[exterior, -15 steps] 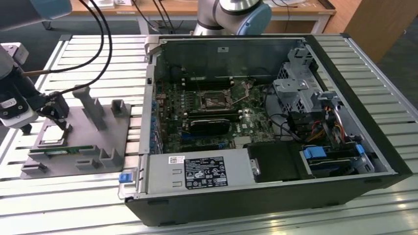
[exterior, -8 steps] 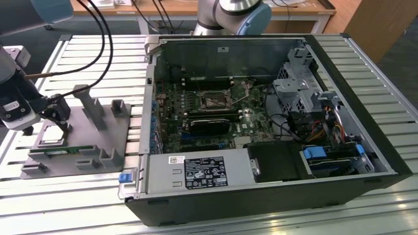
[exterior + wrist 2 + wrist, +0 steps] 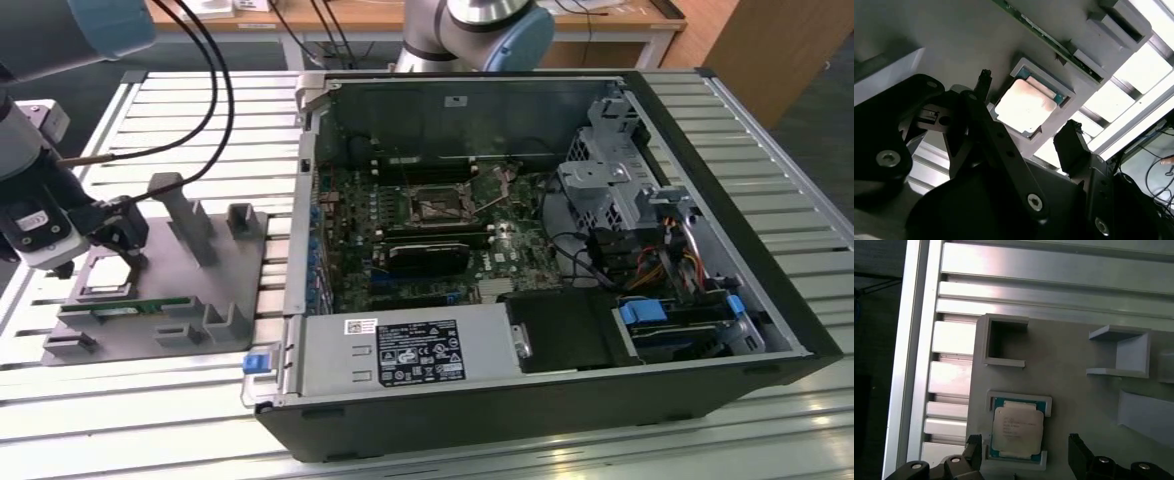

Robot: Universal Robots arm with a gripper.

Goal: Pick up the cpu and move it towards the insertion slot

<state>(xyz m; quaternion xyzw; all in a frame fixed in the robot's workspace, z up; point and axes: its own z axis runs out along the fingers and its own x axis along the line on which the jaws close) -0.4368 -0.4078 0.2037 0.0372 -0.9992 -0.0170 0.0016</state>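
Observation:
The cpu (image 3: 1016,427) is a small square chip with a silver face. It lies flat in its framed pocket on the grey tray (image 3: 1079,405). My gripper (image 3: 1024,452) is open just above it, with one black finger (image 3: 973,449) on each side of the chip. In the second wrist view the cpu (image 3: 1026,105) shows between the spread fingers (image 3: 1071,142), untouched. In the exterior view the gripper (image 3: 123,250) hangs over the tray (image 3: 214,280) at the view's left, with the cpu (image 3: 106,284) under it. The insertion slot (image 3: 438,207) sits on the motherboard inside the open case.
A green memory stick (image 3: 123,307) lies on the tray beside the cpu pocket. Grey upright holders (image 3: 180,215) rise from the tray. The open computer case (image 3: 561,400) holds a black card (image 3: 427,255), a drive cage (image 3: 607,180) and cables. All rest on a slatted aluminium table (image 3: 174,420).

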